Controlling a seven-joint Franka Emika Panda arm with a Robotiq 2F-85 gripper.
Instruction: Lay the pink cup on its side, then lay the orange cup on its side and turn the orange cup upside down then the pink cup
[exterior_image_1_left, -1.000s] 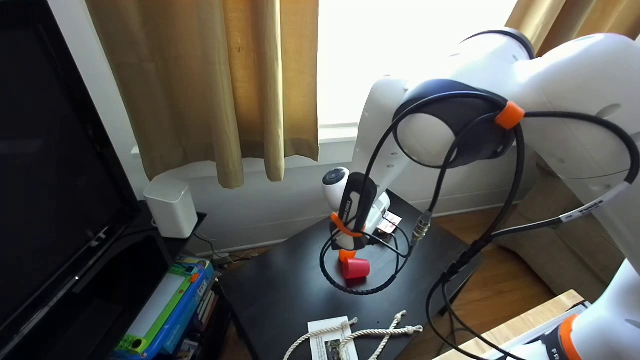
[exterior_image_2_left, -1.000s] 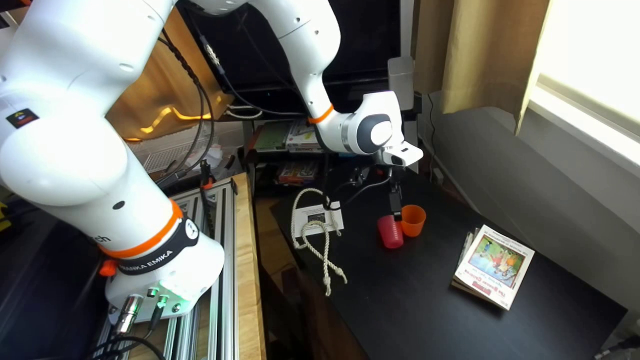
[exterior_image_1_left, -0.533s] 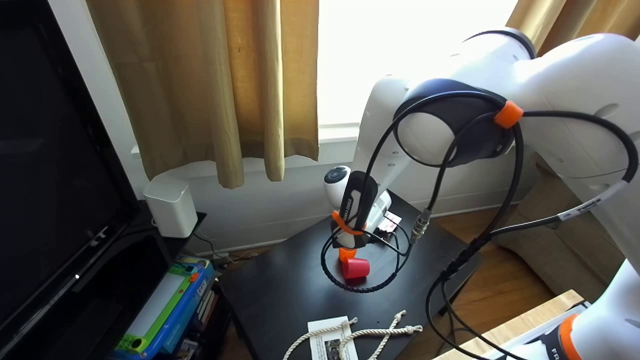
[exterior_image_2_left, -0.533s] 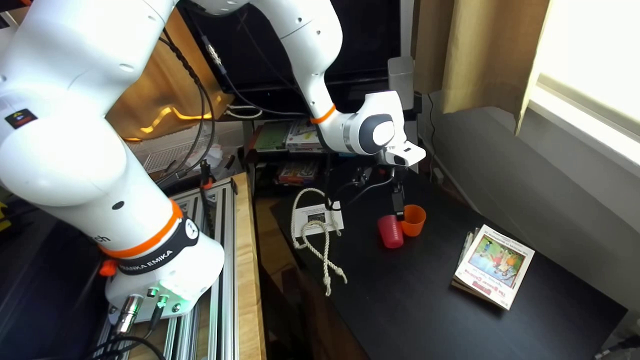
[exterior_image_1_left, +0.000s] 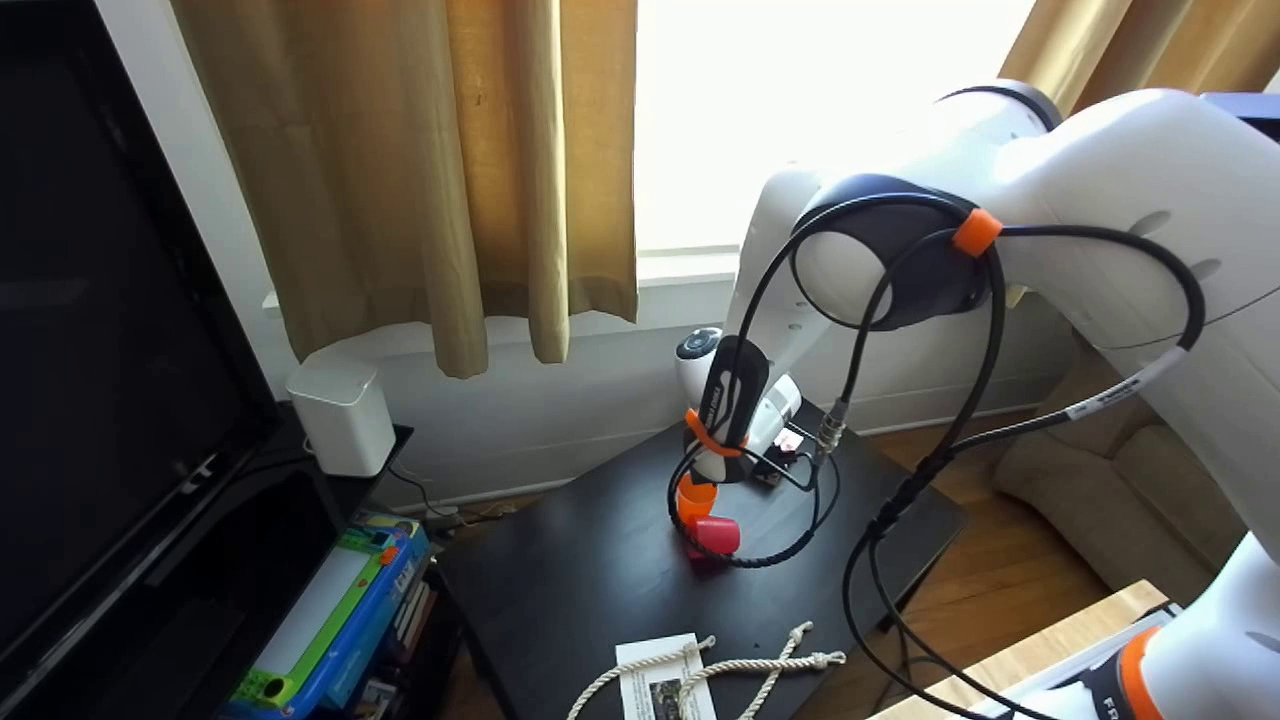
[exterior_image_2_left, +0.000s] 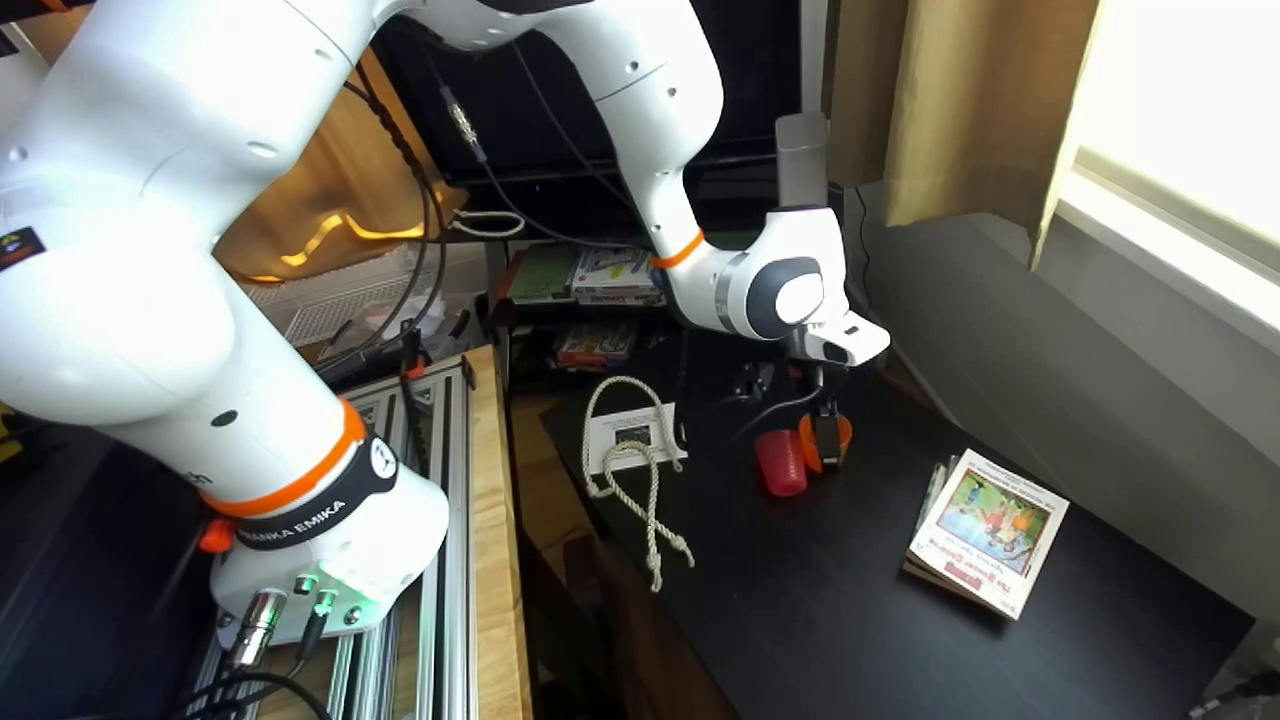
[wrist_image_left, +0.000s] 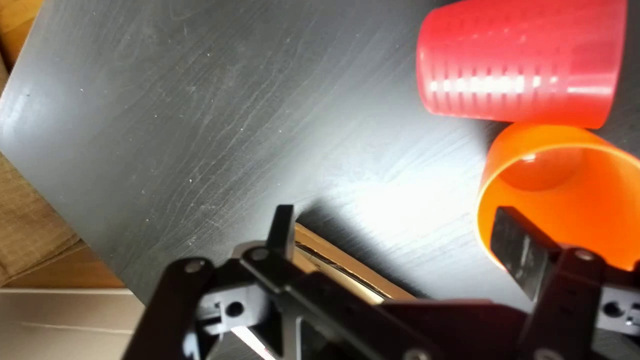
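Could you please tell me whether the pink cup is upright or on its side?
On its side: in the wrist view, the pink cup appears side-on, narrow end left, wider end right.

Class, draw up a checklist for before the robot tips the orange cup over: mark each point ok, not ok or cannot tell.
1. Pink cup on its side: ok.
2. Orange cup upright, mouth up: ok.
3. Fingers apart, gripping nothing: ok.
4. Orange cup untouched by fingers: cannot tell.
5. Clear gap between cups: not ok, none shows in the wrist view.
6. Knotted rope clear of both cups: ok.
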